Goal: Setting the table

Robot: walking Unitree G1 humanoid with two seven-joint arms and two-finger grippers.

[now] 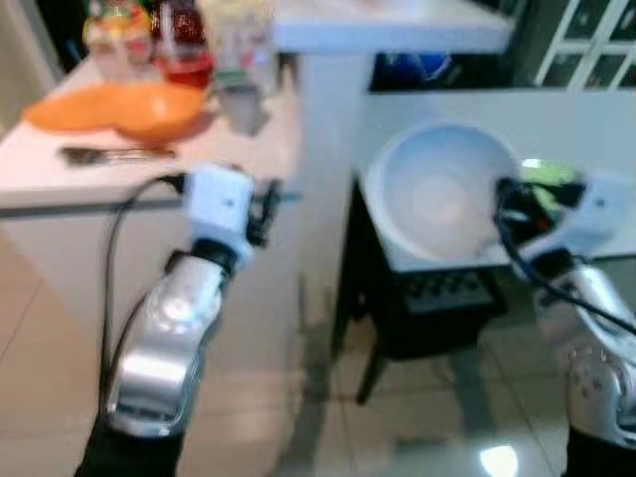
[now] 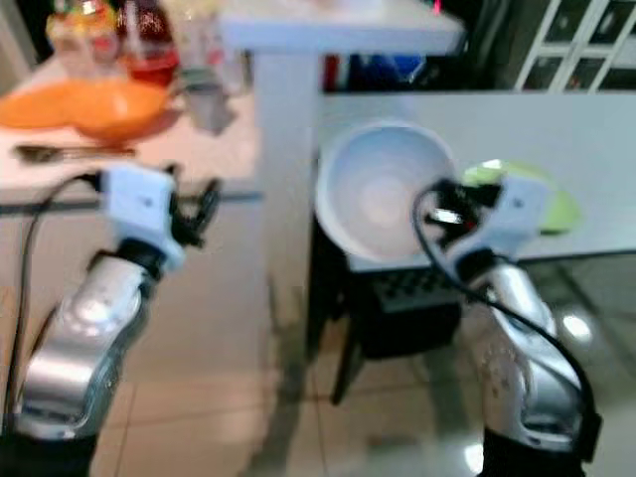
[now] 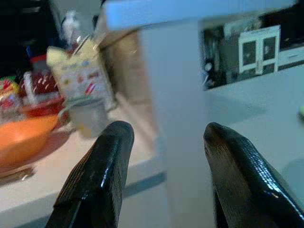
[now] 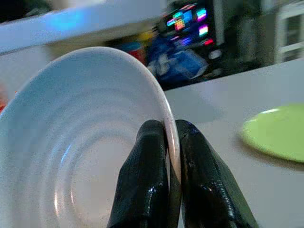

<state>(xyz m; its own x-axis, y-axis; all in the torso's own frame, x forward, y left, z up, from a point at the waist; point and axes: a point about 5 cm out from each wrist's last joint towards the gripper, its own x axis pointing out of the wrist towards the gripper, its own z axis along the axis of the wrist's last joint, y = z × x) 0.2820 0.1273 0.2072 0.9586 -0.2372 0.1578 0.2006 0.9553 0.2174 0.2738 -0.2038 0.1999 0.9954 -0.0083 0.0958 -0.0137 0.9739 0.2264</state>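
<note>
White and ribbed inside, the bowl (image 4: 85,142) hangs tilted from our right gripper (image 4: 172,142), whose two black fingers (image 4: 145,180) pinch its rim, one inside the bowl and one outside. In our head views we see the bowl (image 2: 383,189) held over the near edge of a pale grey table (image 2: 586,129), its hollow turned toward us, with a lime-green plate (image 2: 556,204) lying on the tabletop just beyond our right wrist. A dark chair (image 1: 437,308) stands tucked under that table edge. Our left gripper (image 3: 164,156) is raised in front of a white counter (image 1: 60,169), its jaws spread wide with nothing between them. On that counter we make out an orange bowl (image 1: 154,109), a spoon-like utensil (image 1: 109,154) near it, a clear cup (image 3: 88,116) and a printed carton (image 3: 83,76), all blurred.
</note>
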